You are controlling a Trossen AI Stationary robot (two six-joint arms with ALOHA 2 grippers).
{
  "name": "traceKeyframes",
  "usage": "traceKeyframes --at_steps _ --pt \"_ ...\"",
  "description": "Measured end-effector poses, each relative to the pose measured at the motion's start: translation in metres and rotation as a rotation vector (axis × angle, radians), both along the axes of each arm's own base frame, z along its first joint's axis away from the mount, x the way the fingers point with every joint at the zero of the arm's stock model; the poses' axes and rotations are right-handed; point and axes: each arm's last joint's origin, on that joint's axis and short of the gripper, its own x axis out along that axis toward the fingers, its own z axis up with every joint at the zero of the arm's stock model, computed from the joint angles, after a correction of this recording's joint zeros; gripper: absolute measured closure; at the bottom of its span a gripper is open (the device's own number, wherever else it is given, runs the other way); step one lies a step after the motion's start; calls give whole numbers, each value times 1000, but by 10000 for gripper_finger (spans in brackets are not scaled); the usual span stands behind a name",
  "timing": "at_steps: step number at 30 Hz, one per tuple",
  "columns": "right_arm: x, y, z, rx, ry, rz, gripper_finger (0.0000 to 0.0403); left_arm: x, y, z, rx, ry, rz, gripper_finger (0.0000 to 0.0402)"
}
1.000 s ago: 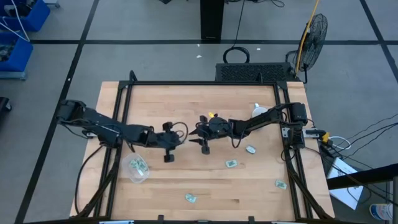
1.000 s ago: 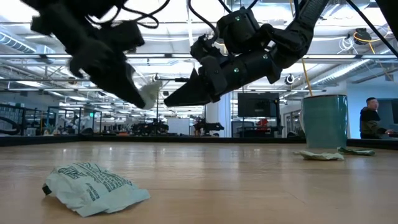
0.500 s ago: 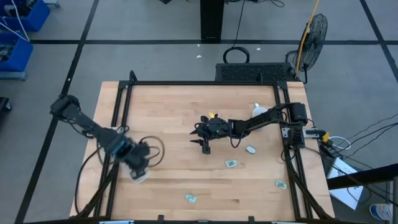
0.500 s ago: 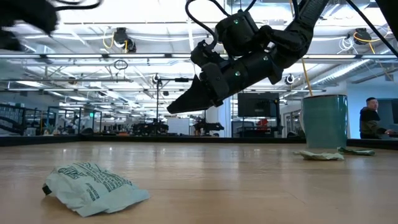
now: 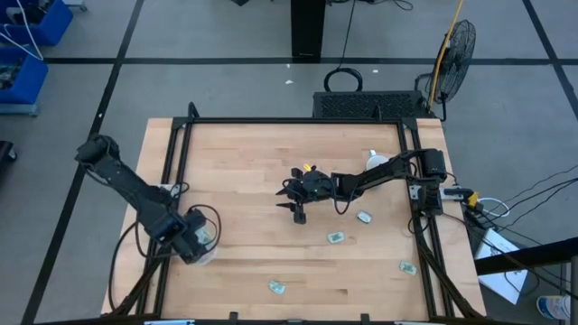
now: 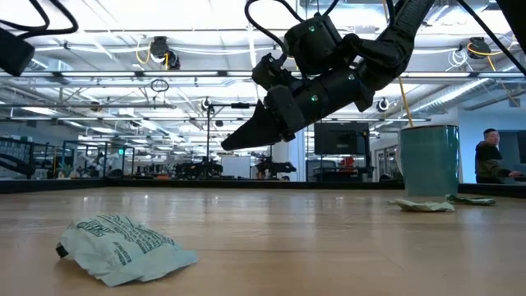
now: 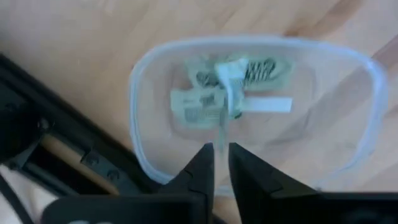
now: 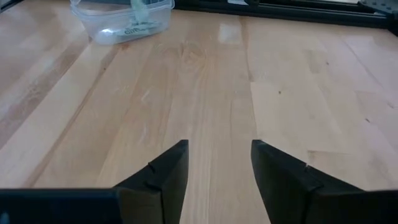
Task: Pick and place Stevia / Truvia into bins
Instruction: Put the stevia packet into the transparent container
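Observation:
My left gripper (image 5: 192,244) hangs over the clear round tub (image 5: 202,247) near the table's left edge, just opening to let go of a pale green sachet (image 7: 225,93). The tub (image 7: 149,149) stands on the table and holds a few sachets (image 7: 205,102). My right gripper (image 5: 294,204) hovers open and empty above the table's middle (image 8: 217,168). Loose sachets lie flat on the wood on the right (image 5: 364,217), (image 5: 335,237), (image 5: 406,267) and near the front edge (image 5: 276,287). One sachet lies crumpled close to the low camera (image 6: 123,242). My left gripper's two fingers have parted, and one sachet is dropping from between them. The fingers point down from above. The sachet falls edge-on below the fingertips, clear of the table, over the tub's opening.
A teal mug (image 6: 429,160) stands at the far right with sachets beside its foot (image 6: 423,205). A black frame rail (image 5: 168,181) runs along the table's left edge close to the tub. Bare wood lies between the two grippers.
My left gripper has swung quickly from the table's middle toward the left and near edges, carrying the sachet, and now stands over the tub. It has left the low view.

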Motion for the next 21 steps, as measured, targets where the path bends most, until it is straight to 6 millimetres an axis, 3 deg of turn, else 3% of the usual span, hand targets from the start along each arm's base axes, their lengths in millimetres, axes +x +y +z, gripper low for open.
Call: traceKeyframes --at_steps 8,15,21 --pt "0 0 0 4 0 -2 234 14 -6 1 -31 -171 -79 289" --pt "0 0 0 5 0 -2 234 31 -5 3 -49 -317 -165 285" --pt "-3 9 11 -41 -2 44 234 43 7 4 66 -406 -248 284"
